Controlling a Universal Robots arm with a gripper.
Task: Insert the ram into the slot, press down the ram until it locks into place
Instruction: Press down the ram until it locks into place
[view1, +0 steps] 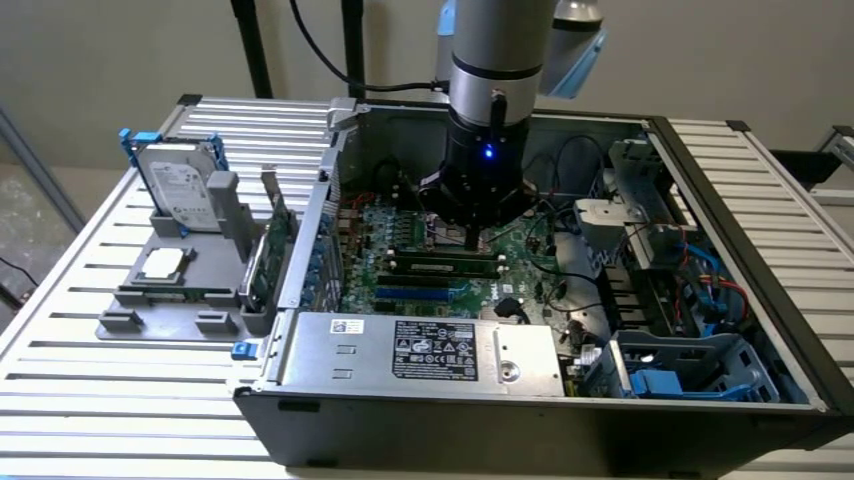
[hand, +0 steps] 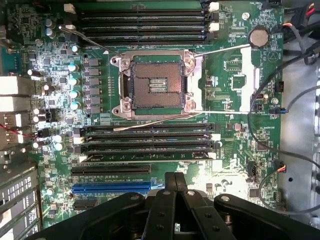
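Note:
A long thin green ram (view1: 438, 266) with a row of dark chips stands on edge in the black sockets on the motherboard, just in front of my gripper (view1: 475, 236) in the exterior view. In the wrist view that bank of parallel black slots (hand: 145, 145) runs across the board just beyond my gripper (hand: 174, 176). Seen edge-on there, I cannot pick the stick out from the sockets. The fingers meet in a point with nothing visible between them, and they hang above the board, apart from the sockets.
An open CPU socket (hand: 156, 85) lies between this bank and a second bank of black sockets (hand: 142, 22). A blue socket (hand: 111, 188) sits beside my fingers. Loose cables (hand: 295, 75) run along the board's edge. Outside the case, a grey tray (view1: 127, 322) holds a hard drive (view1: 184, 190) and an upright green card (view1: 272, 245).

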